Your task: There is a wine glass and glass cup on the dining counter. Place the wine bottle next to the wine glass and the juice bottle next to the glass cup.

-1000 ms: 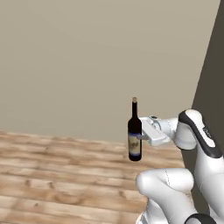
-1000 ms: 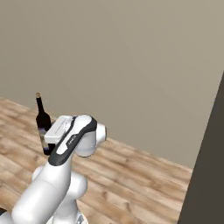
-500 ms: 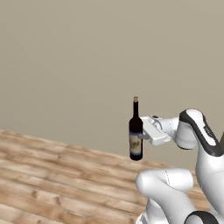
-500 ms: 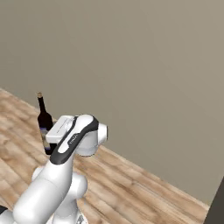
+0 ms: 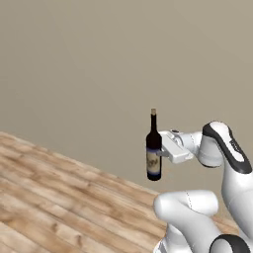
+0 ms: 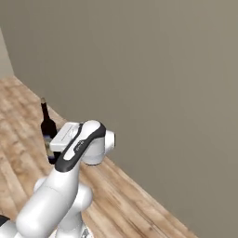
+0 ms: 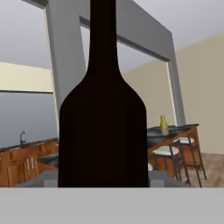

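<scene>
end effector [image 5: 159,154] pinches the upright wine bottle [image 5: 153,150]; contents probably too dark to tell.

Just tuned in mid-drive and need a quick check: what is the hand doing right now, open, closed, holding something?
Hand: closed on the wine bottle, held upright above the wooden floor.

A glossy dark glass wine bottle [image 5: 153,153] with a paper label, above a matt, grainy wood-plank floor [image 5: 59,197]; far off, a polished stone-topped dining counter [image 7: 175,130] on wood
</scene>
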